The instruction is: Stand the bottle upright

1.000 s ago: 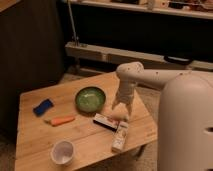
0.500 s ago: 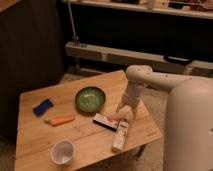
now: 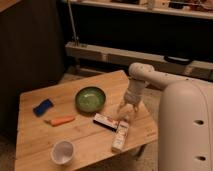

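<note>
The green bowl (image 3: 90, 98) shows only its own green inside, as does the white cup (image 3: 63, 151) nearer the camera and to its left. All sit on a wooden table (image 3: 35, 135) before dark shelving. Right of the bowl, the gripper (image 3: 129, 111) hovers with fingers apart, holding nothing. The bottle (image 3: 120, 135) lies flat beyond it, nearer the camera, beside a black and white box (image 3: 106, 121). Their labels are unreadable.
</note>
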